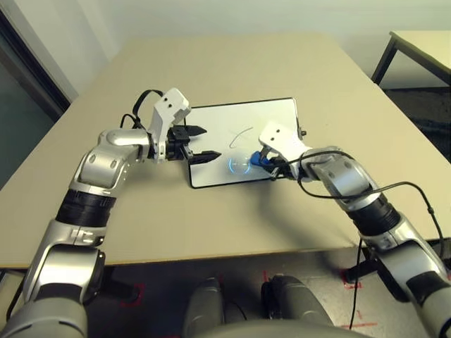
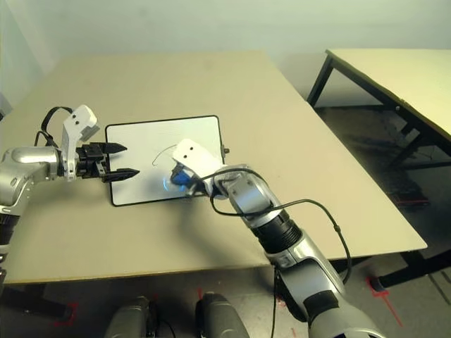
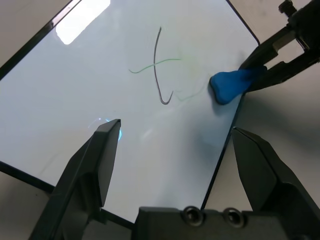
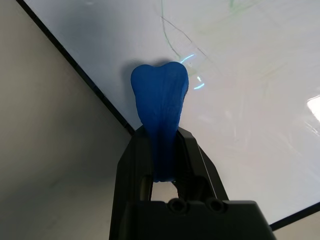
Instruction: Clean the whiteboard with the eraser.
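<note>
I had the whiteboard [image 1: 243, 144] lying flat near the middle of the tan desk [image 1: 211, 77], its thin black frame running along all sides and a small black knob showing on its right edge. On the white surface I could see a thin dark scribble [image 3: 159, 67] crossed by a fainter greenish stroke, about mid-board. My right gripper [image 4: 162, 150] had its jaws clenched on the eraser [image 4: 160, 107]; the blue block was squeezed thin between the black fingers and flared out wider beyond their tips. The eraser sat at the board's near-right part, close to the front edge of the frame, and its far end appeared to be pressed onto the white surface, just short of the scribble. In the left wrist view I saw the same blue eraser sticking out of the right jaws, beside the lower end of the faint green mark. My left gripper [image 1: 197, 144] sat at the board's left edge with its jaws released and spread wide, one black finger [image 3: 97, 160] over the white surface and the other beyond the frame over the desk. I could not tell whether those fingers touched the board. A second desk [image 2: 394, 77] stood off to the right, well apart.
</note>
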